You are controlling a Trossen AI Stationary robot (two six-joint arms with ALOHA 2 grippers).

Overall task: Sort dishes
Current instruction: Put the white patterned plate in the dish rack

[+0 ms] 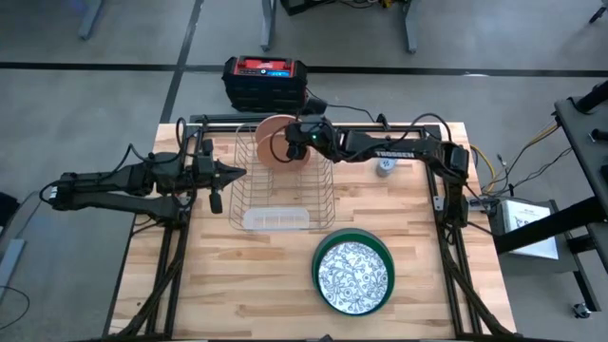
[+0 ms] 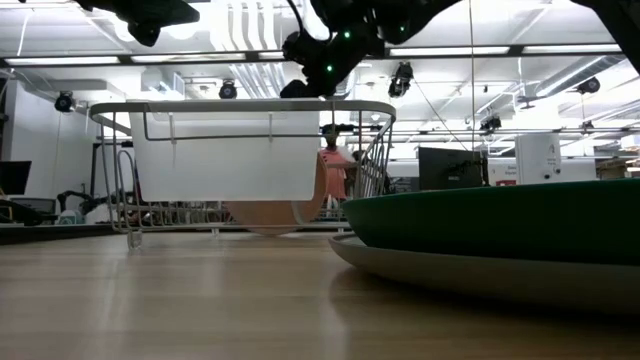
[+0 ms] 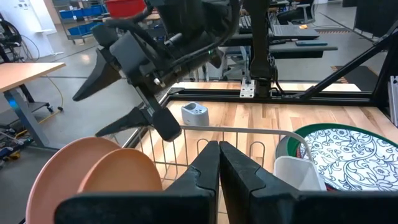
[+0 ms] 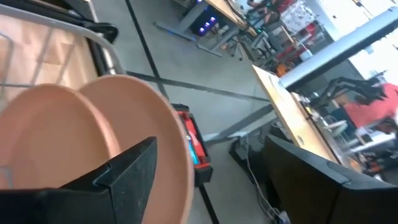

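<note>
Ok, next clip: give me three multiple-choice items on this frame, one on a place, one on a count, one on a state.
1. Where do the salmon-pink plates stand?
A. On the floor
B. In the wire rack
C. Stacked on the green plate

2. How many salmon-pink plates show there?
A. Two
B. Four
C. None

3. How is the left gripper?
A. Wide open
B. Clamped on a plate
C. Shut, holding nothing

Answers: 1 B, they stand on edge between the rack's wires; 2 A, both wrist views show two rims side by side; 3 C, its fingers meet with nothing between them.
</note>
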